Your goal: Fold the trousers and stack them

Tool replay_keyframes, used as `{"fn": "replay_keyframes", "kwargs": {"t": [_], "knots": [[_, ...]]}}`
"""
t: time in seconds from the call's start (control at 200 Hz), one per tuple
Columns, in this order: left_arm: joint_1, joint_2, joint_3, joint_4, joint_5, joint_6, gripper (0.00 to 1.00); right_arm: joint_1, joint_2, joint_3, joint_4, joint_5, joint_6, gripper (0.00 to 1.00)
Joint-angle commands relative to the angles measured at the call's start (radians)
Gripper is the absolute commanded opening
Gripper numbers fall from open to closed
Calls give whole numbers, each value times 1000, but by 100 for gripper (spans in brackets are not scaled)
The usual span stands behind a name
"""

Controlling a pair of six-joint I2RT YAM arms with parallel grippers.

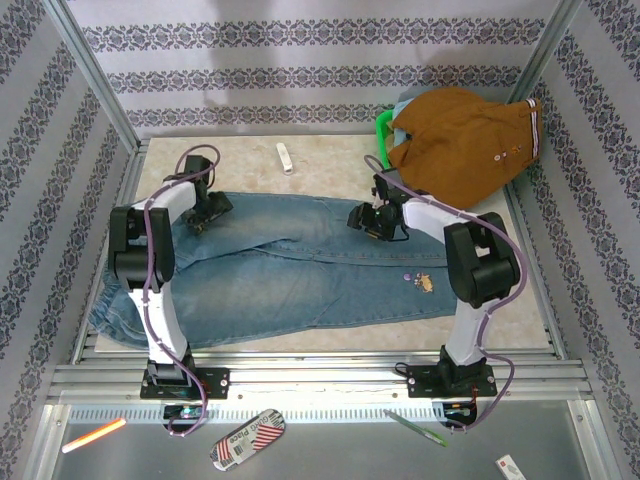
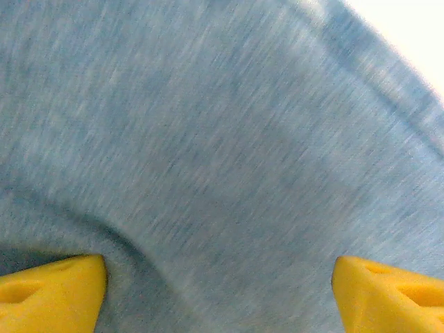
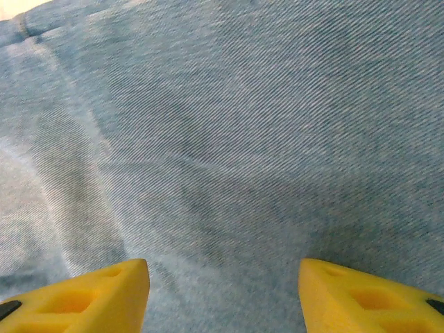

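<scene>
The light-blue denim trousers (image 1: pixel 290 260) lie flat across the table, waistband bunched at the near left, legs running right. My left gripper (image 1: pixel 205 212) hovers low over the far left part of the denim (image 2: pixel 222 139), its yellow fingertips (image 2: pixel 52 288) wide apart with only cloth between them. My right gripper (image 1: pixel 372 220) is down on the far edge of the legs, open, its yellow pads (image 3: pixel 90 298) spread over the fabric (image 3: pixel 229 152). A small embroidered motif (image 1: pixel 424 282) marks the leg near the right.
A brown garment (image 1: pixel 460 140) is piled at the far right corner on a green basket (image 1: pixel 383 125). A small white object (image 1: pixel 286 158) lies on the beige table (image 1: pixel 330 165) behind the trousers. Patterned walls close in three sides.
</scene>
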Motion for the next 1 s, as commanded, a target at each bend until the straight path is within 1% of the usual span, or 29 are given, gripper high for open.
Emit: {"fn": "replay_keyframes", "kwargs": {"t": [0.0,0.15,0.23,0.28,0.36,0.415,0.46,0.53,0.56,0.625,0.684,0.719,0.784,0.849,0.899,0.944,0.994], "knots": [[30,91,68,51,51,-32,84,-23,51,54,-56,0,6,60],[58,179,172,54,92,-27,84,-53,110,136,-86,-3,-13,60],[70,225,242,26,121,-6,85,-66,136,185,-109,5,-28,61],[79,239,273,9,131,2,86,-74,148,209,-118,7,-35,61],[89,217,273,18,191,5,87,-85,150,247,-155,5,-49,60],[84,154,224,49,218,5,88,-85,110,241,-165,15,-52,60],[77,74,147,96,230,-8,90,-83,54,216,-167,27,-49,60],[61,-81,-26,204,246,-42,92,-80,-71,142,-178,73,-42,61],[53,-150,-100,249,250,-54,96,-83,-122,106,-181,89,-38,61],[32,-295,-256,322,244,-77,96,-95,-255,4,-204,132,-30,63],[-5,-410,-396,390,240,-98,96,-123,-370,-95,-238,165,-10,63],[-36,-463,-461,411,245,-106,97,-147,-431,-166,-250,167,5,64],[-109,-534,-572,444,247,-120,97,-220,-537,-291,-270,150,38,64],[-217,-576,-663,478,246,-130,96,-308,-626,-410,-280,99,71,65],[-304,-593,-713,480,233,-137,96,-355,-686,-481,-290,59,94,64],[-380,-606,-757,496,231,-150,96,-367,-739,-524,-309,50,107,64],[-462,-623,-800,500,207,-174,96,-355,-790,-556,-345,60,126,64]]}}
